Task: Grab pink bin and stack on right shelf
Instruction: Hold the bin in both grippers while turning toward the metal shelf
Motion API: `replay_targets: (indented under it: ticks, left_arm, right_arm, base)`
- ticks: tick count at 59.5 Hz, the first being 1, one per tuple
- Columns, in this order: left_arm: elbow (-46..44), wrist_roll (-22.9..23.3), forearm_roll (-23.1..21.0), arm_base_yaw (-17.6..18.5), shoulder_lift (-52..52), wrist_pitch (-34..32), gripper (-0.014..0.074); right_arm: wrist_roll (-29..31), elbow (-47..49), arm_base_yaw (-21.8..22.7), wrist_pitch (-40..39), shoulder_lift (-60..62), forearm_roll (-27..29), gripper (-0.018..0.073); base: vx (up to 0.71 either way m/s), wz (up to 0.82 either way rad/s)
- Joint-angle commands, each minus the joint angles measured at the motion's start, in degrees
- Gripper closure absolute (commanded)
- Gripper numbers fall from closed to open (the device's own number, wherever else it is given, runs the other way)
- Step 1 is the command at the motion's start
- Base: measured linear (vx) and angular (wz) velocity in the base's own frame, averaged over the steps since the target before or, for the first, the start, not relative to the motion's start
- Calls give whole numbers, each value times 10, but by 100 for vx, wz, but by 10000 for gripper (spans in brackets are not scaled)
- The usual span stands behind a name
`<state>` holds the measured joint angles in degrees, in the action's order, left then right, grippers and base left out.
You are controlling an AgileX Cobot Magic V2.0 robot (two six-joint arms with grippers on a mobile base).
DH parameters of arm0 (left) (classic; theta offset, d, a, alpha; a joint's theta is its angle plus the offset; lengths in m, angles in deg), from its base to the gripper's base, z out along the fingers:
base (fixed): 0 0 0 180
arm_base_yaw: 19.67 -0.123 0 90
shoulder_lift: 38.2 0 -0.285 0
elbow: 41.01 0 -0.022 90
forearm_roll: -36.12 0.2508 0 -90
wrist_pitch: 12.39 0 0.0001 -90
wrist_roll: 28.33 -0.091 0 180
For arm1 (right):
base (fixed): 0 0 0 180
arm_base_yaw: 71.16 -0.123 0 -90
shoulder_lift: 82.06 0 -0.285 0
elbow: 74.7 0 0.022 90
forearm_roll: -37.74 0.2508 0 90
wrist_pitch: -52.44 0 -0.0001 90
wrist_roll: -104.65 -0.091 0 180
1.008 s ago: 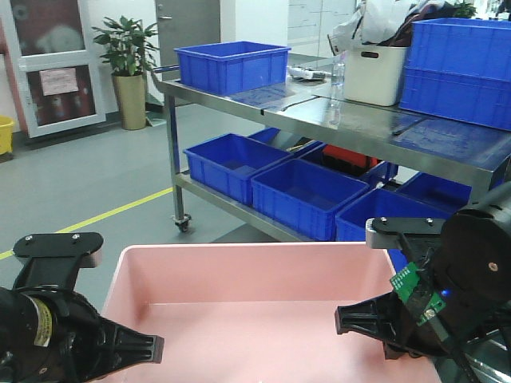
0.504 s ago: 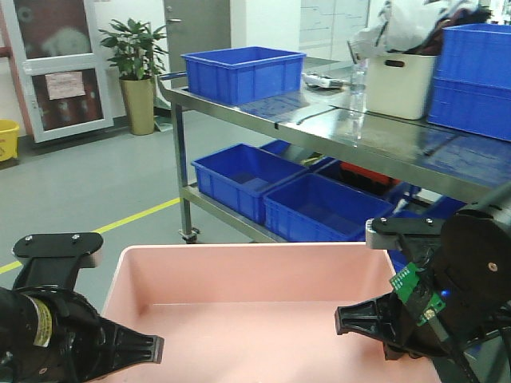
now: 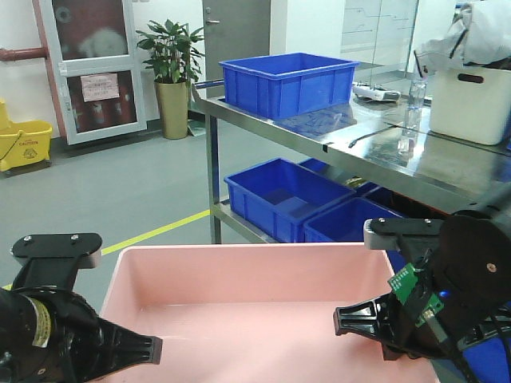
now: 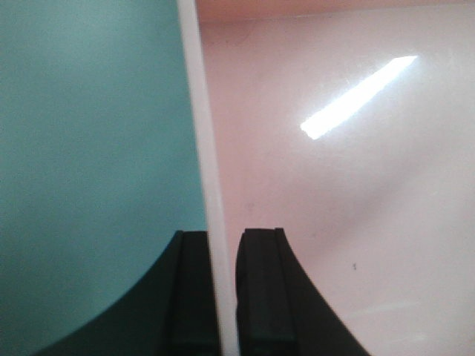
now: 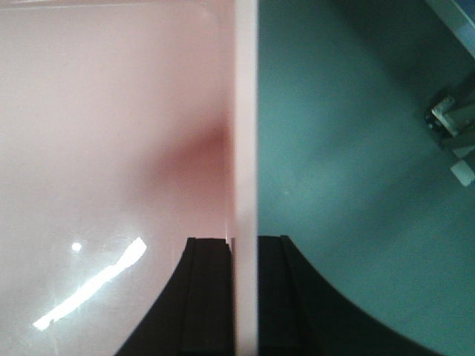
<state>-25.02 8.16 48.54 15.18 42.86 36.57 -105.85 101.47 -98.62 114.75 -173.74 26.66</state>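
Note:
The pink bin (image 3: 255,307) fills the lower front view, held up between my two arms. My left gripper (image 3: 153,348) is shut on the bin's left wall; in the left wrist view its jaws (image 4: 223,239) pinch the pale rim (image 4: 199,111), with the pink bin floor (image 4: 334,185) to the right. My right gripper (image 3: 345,321) is shut on the right wall; the right wrist view shows its jaws (image 5: 245,243) clamping the rim, bin interior (image 5: 111,133) to the left. The right shelf (image 3: 375,144), a glossy steel top with black tape strips, stands ahead to the right.
A blue crate (image 3: 287,80) and a cream bin (image 3: 471,100) sit on the shelf top. More blue crates (image 3: 279,195) fill the lower level. A potted plant (image 3: 172,80), a yellow mop bucket (image 3: 20,144) and a yellow floor line (image 3: 152,231) lie to the left.
The whole background has slid to the right in the front view, bringing more of the mop bucket into sight. Both grippers and the pink bin keep the same place in the frame.

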Motion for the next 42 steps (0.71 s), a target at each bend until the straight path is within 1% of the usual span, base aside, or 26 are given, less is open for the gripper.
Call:
replay_targets:
  ticks: [1, 42]
  left_arm:
    - [-20, -2, -3, 6, -23, -50, 524]
    - [-20, -2, -3, 6, -23, -50, 524]
  right_arm:
    - [2, 16, 0, -27, 20, -19, 559]
    - [2, 16, 0, -26, 20, -20, 559]
  base:
    - [43, 3]
    - [42, -4]
